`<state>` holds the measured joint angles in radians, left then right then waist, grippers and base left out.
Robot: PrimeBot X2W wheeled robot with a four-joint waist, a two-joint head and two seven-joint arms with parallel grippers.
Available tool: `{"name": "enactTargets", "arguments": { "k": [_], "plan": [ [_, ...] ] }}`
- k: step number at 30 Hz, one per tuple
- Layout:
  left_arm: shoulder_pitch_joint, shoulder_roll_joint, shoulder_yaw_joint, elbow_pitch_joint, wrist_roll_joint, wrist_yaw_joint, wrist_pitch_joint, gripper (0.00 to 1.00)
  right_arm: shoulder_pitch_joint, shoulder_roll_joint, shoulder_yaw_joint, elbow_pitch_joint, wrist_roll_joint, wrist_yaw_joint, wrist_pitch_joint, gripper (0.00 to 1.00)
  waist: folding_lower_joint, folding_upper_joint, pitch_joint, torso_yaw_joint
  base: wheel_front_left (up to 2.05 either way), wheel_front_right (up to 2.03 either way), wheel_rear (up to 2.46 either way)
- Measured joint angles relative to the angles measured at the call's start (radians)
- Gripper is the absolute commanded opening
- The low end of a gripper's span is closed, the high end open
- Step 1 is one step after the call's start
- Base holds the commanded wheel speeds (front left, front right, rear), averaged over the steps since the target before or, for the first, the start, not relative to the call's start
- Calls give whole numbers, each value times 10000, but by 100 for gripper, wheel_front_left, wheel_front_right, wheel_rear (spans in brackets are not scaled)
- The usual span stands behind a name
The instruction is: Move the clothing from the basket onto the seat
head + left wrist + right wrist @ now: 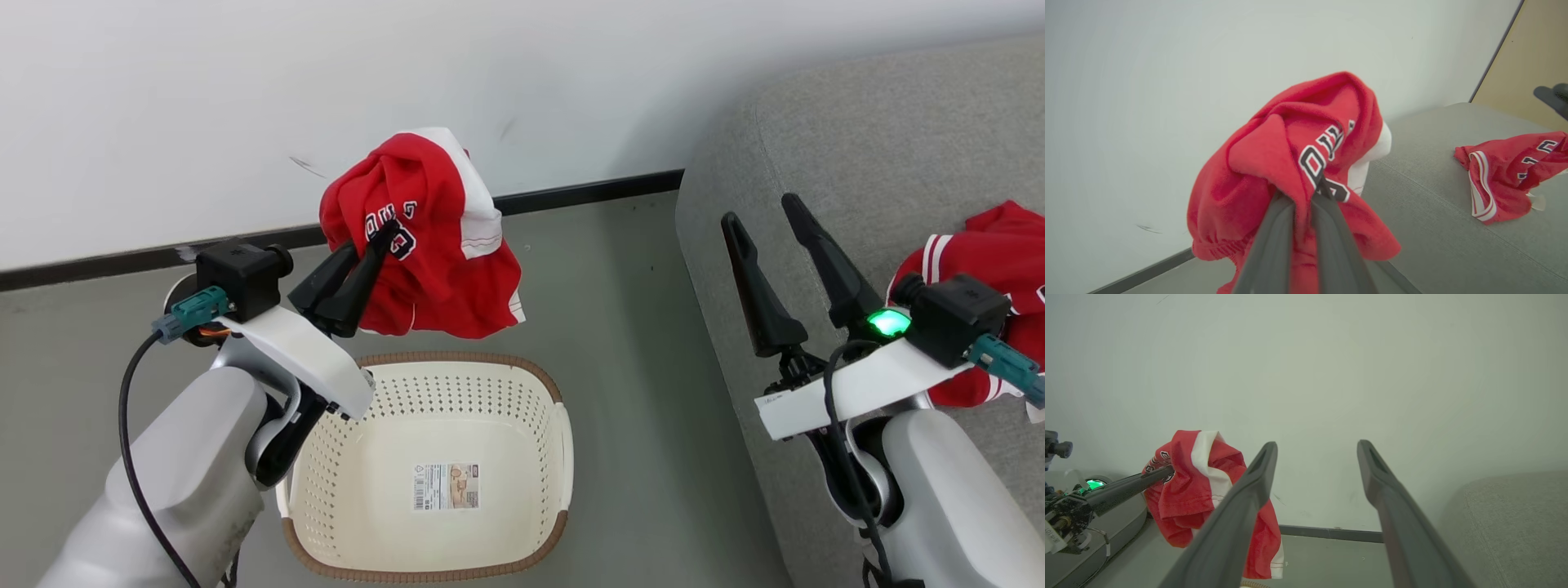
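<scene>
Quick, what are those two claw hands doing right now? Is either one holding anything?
Left gripper: fingers shut on a red garment, held up above the basket.
Right gripper: fingers open, holding nothing, by the sofa.

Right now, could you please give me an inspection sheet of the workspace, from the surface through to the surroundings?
Surface: grey floor, bare around the basket.
Job's things: held garment hangs above the basket; no clothing seen inside the basket, just a paper label; second garment lies on the sofa.
Clutter: nothing seen.
Grippers: left gripper shut on the held garment; right gripper open, over the sofa's edge.
Cables: left cable loops beside the left forearm; right cable loops at the right wrist.
Surroundings: white wall, dark baseboard.
</scene>
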<state>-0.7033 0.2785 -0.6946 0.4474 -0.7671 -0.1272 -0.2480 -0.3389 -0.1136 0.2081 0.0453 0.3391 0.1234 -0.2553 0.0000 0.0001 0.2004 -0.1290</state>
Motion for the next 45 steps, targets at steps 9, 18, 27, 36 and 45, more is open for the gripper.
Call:
{"name": "enactTargets", "arguments": {
  "k": [9, 18, 27, 36, 45],
  "plan": [
    [248, -236, -180, -219, -71, 0, 6, 0, 510, -146, 245, 199, 221, 0, 0, 100, 0, -1, -659, 177, 0, 0, 0],
    [578, -359, -466, -487, -86, 0, 182, 0, 1017, -238, 788, 531, 627, 0, 2, 100, 0, 0, -1250, 346, 0, 0, 0],
    [607, -554, -765, -832, -88, 0, 460, 0, 1093, -385, 1885, 817, 748, 0, 2, 100, 0, 0, -1577, 598, 0, 0, 0],
    [622, -750, -1024, -1292, -130, 0, 694, 0, 913, -548, 2464, 1208, 752, 0, 2, 100, 0, 0, -1698, 856, 0, 0, 0],
    [803, -880, -1446, -1626, -232, 0, 961, 0, 206, -694, 2886, 1570, 945, 0, 2, 100, 0, 0, -1704, 1095, 0, 0, 0]
  ]
}}
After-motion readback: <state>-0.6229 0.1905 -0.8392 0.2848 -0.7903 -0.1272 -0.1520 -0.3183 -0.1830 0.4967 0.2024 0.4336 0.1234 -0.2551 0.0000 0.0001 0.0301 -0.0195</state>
